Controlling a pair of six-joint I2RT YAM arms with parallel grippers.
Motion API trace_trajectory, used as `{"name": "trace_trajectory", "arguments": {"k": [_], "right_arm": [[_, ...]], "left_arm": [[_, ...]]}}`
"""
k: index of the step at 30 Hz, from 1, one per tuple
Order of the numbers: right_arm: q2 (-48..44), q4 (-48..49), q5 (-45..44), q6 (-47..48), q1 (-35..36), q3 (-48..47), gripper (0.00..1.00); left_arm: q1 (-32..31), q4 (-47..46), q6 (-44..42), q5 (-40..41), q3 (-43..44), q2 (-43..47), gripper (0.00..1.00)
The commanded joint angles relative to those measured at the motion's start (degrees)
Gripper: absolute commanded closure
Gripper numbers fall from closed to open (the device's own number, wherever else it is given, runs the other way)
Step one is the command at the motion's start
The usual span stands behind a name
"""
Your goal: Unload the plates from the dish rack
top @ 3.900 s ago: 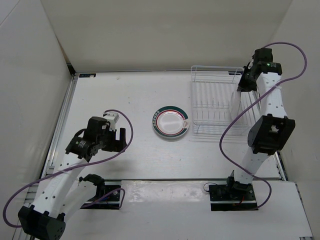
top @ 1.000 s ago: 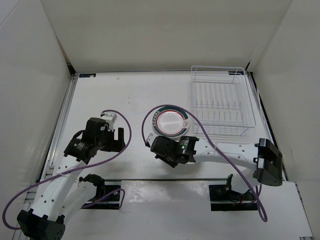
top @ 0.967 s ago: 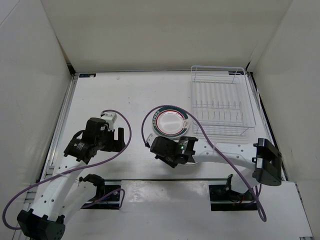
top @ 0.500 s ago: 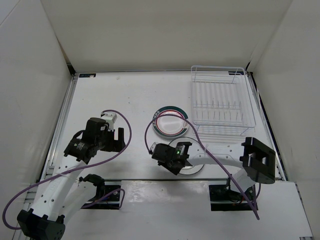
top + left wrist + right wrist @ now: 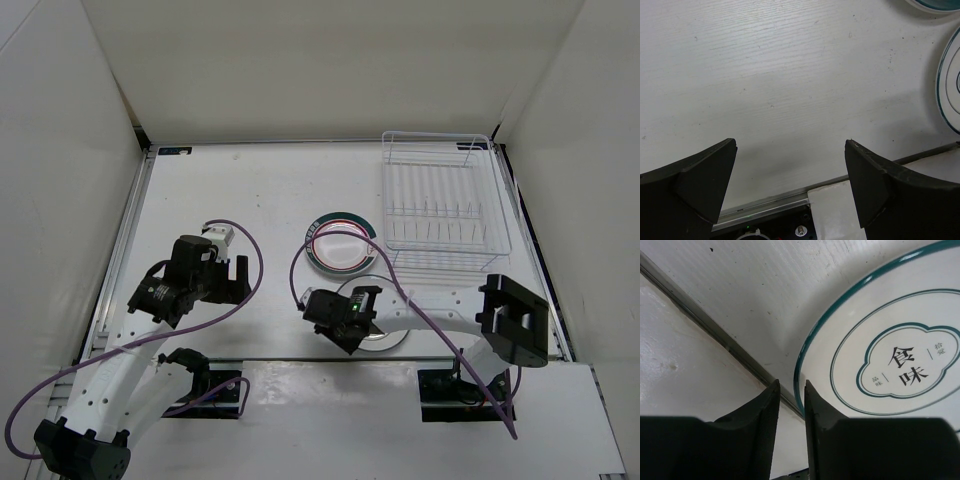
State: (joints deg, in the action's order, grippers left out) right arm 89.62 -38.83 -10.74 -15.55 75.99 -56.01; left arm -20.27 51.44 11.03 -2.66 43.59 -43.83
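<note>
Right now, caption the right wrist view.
Nearly closed right gripper beside a round white teal-rimmed plate on white table.

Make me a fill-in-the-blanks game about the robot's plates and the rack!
The dish rack is ___ of plates.
The left claw is wide ___.
In the top view, the red-ringed plate lies ___ of the rack.
The teal-rimmed plate lies nearest the ___ claw.
Missing words: empty, open, left, right.

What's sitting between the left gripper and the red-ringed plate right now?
In the top view, only bare table and both arms' purple cable loops lie between the left gripper and the red-ringed plate.
</note>
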Motion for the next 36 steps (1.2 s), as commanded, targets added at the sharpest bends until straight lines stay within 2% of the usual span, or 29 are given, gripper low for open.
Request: {"name": "trace_trajectory", "arguments": {"k": [1,10,15,19,20,21,27,29,33,36], "right_arm": [[-1.2,0.42,-0.68,-1.24,0.57,0.28,0.7],[-12.53,-0.9,-1.92,-1.23,0.57,-2.87,0.48],[-22.38,-0.9,-3.76,-1.5,0.39,-5.07,0.26],[-29.57,-3.0,-4.29,-3.87,0.39,-6.83,0.21],[-30.64,-3.09,-4.46,-4.31,0.3,-6.49,0.13],[-31.69,-3.09,-4.81,-4.31,0.3,-6.31,0.1],[-42.85,-4.94,-12.35,-6.42,0.39,-4.19,0.1],[-45.48,-8.88,-16.82,-7.99,0.39,-5.69,0.1],[-48.31,-19.4,-32.71,-13.88,0.22,-8.32,0.1],[-50.59,-24.25,-36.62,-18.09,0.3,-8.94,0.1]], "left_arm": [[-0.12,0.06,0.22,-0.95,0.53,0.24,0.0],[-0.12,-0.03,0.14,-1.03,0.35,0.15,0.0],[-0.21,-0.02,0.22,-0.6,0.61,0.5,0.0],[-0.21,-0.11,0.22,-0.86,0.44,0.68,0.0],[-0.21,-0.03,0.22,-0.77,0.44,0.59,0.0],[-0.12,-0.02,0.22,-0.95,0.53,0.5,0.0],[-0.21,-0.11,0.22,-1.12,0.44,0.77,0.0],[-0.12,-0.11,0.31,-1.03,0.44,0.86,0.0],[-0.12,-0.02,0.31,-1.21,0.53,0.86,0.0],[-0.21,-0.03,0.31,-1.12,0.35,0.77,0.0]]}}
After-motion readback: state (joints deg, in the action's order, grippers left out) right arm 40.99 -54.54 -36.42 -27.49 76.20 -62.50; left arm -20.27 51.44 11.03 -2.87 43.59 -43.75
